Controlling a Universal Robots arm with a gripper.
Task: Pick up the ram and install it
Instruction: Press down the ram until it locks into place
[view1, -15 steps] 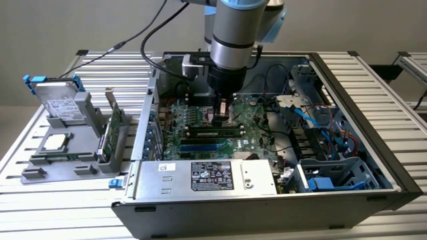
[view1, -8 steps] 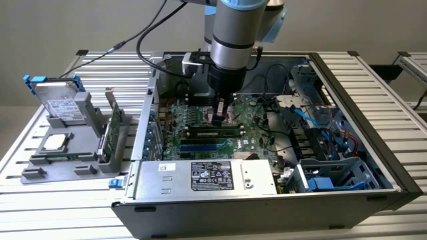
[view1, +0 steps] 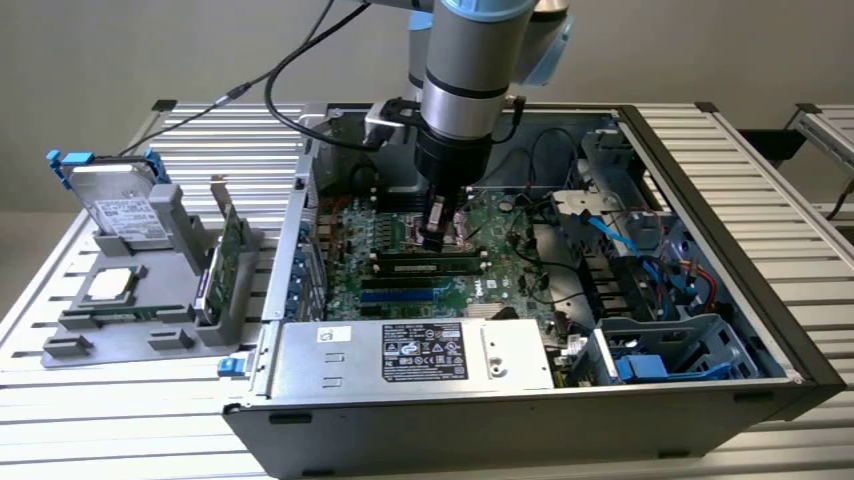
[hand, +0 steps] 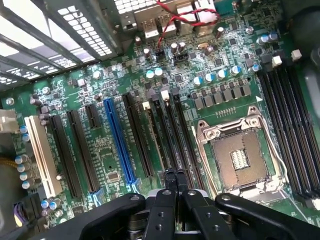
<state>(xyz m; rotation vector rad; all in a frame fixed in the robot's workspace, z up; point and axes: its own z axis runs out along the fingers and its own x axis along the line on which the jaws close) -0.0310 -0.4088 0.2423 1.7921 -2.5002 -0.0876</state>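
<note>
Seating looks to be the step in hand. The ram (view1: 427, 266) lies along a slot on the board (view1: 400, 225) inside the open case (view1: 694, 200), near the middle of the board, well apart from the rack (view1: 134, 310) outside the case at the exterior view's left. The gripper (view1: 438, 238) hangs straight down over the ram's mid-length, its tips at or just above the stick's top edge; I cannot tell whether they touch it.

In the wrist view the 2 fingers (hand: 170, 176) are pressed together with no gap showing, pointed down among the long dark slots beside the empty socket (hand: 240, 160). No thin edge is pinched between them.

By my reading the pick-up is done and the install is nearly so. I cannot tell whether the latches have closed. Any push from here would call for force straight down, centred on the stick, so that both ends sink evenly rather than one end tilting up.
</note>
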